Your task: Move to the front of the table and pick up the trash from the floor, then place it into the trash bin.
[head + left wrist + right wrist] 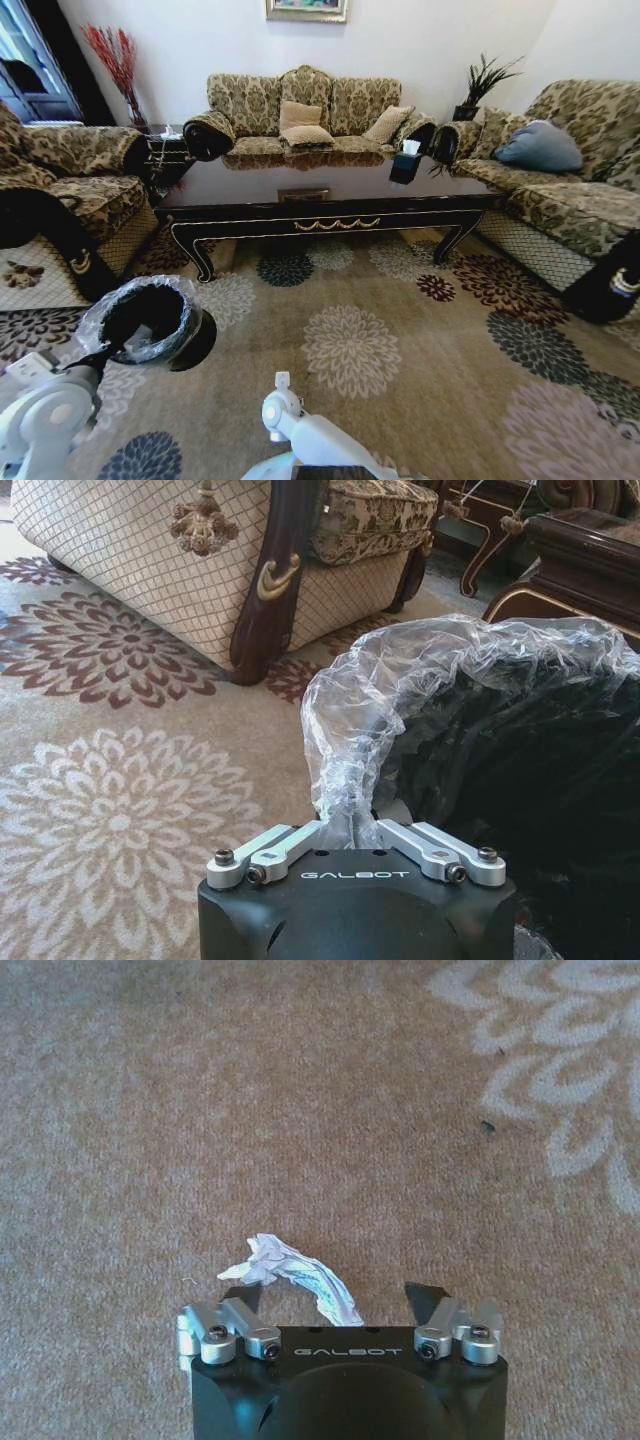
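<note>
The trash bin, black with a crinkly clear liner, stands on the carpet at my lower left. My left gripper is shut on a bunched fold of the liner at the trash bin rim. A crumpled white tissue, the trash, lies on the beige carpet. My right gripper hangs open just over it, and the tissue sits between the fingers, nearer one finger. In the head view the right arm reaches down at the bottom centre. The glossy dark table stands farther ahead.
Patterned sofas flank the table: one on the left, one behind, one on the right. A sofa's dark wooden leg is close beside the bin. A tiny dark speck lies on the flower-patterned carpet.
</note>
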